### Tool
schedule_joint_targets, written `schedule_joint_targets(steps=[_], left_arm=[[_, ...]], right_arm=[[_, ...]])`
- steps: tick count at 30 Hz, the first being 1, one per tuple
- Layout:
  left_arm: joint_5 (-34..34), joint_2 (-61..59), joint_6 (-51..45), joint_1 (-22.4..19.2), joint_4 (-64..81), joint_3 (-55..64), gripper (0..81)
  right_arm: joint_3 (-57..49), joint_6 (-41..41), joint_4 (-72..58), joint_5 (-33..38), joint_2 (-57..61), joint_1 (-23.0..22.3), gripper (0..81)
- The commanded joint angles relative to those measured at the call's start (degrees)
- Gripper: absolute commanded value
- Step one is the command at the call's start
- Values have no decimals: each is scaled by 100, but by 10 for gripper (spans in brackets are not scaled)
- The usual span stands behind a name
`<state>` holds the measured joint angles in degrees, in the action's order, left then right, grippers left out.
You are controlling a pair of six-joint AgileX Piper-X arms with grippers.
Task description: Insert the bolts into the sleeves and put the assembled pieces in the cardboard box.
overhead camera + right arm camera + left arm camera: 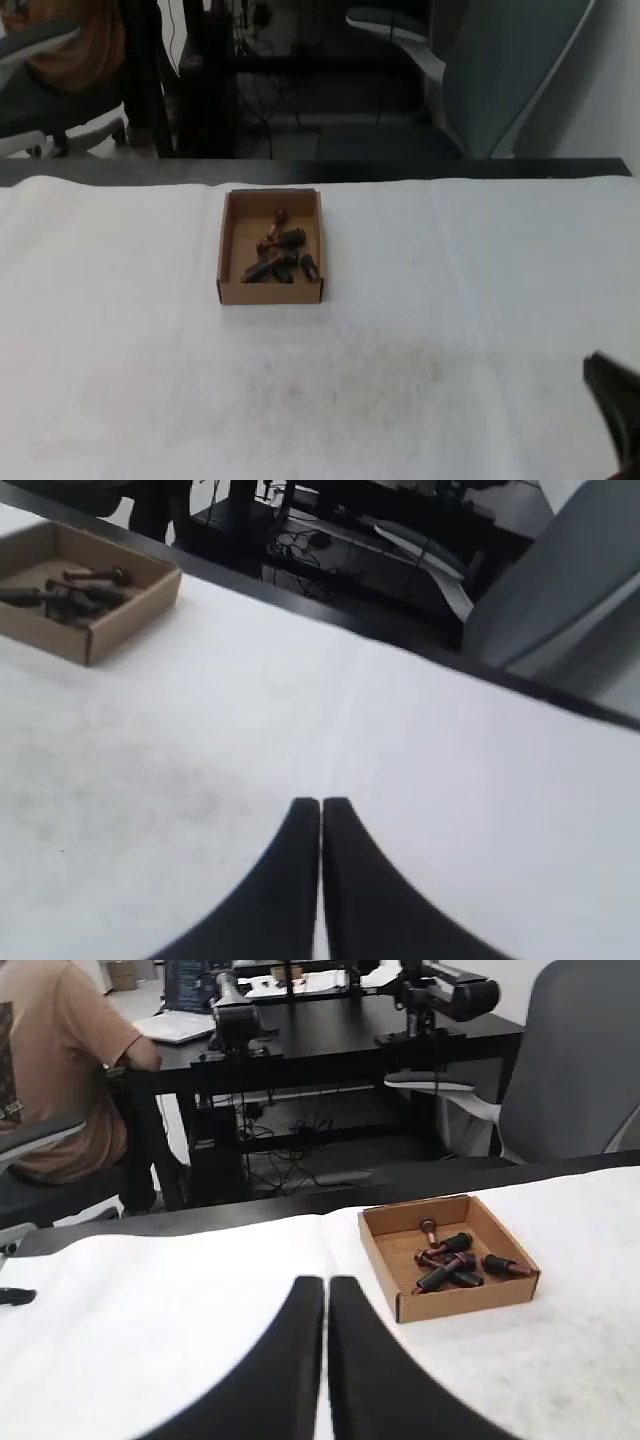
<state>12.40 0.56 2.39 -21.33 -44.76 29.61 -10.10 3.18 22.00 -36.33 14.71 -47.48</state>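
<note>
Mid-bench, toward the far side, the cardboard box [270, 292] sits on the white cloth [420, 390], open top up. Several assembled pieces [280, 258] lie inside it in a loose pile, dark sleeves with reddish bolt ends showing, some touching or crossing each other. One small reddish piece [281, 215] lies apart from the pile, near the box's far wall.

Left gripper [327, 1282] hangs over the cloth, well apart from the box and to the near left of it. Its jaws are pressed together with just a thin slit between, nothing held. Right gripper [321, 805] hangs over the cloth on the near right, box well apart on its far left. Its jaws are also closed to a thin slit, nothing held.

High view: a dark arm [612, 400] pokes in at the near right edge of the bench. Its side can't be told from that view alone.

Beyond the far bench edge stand a grey office chair [500, 70] and a black desk [330, 1045].
</note>
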Motion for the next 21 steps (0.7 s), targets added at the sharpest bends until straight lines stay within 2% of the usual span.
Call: schedule_joint_targets(steps=[1, 5, 9, 14, 17, 21], left_arm=[[187, -56, -159, 9, 236, -46, 17], [161, -56, -159, 9, 262, -77, 17], [161, -56, -159, 9, 245, -85, 17], [46, -56, -420, 9, 107, -510, 17], [-288, -56, -1009, 9, 424, -1094, 17], [-448, -56, -953, 9, 1340, -1982, 17]], right_arm=[[341, -545, -355, 163, 11, 320, 6], [562, -552, -790, 723, 11, 1039, 6], [595, -551, -1001, 945, 11, 1993, 6], [903, -1713, -554, 2132, 11, 3230, 6], [1010, -1771, -395, 2692, 11, 3612, 6], [1010, -1717, -442, 3028, 11, 3711, 6]])
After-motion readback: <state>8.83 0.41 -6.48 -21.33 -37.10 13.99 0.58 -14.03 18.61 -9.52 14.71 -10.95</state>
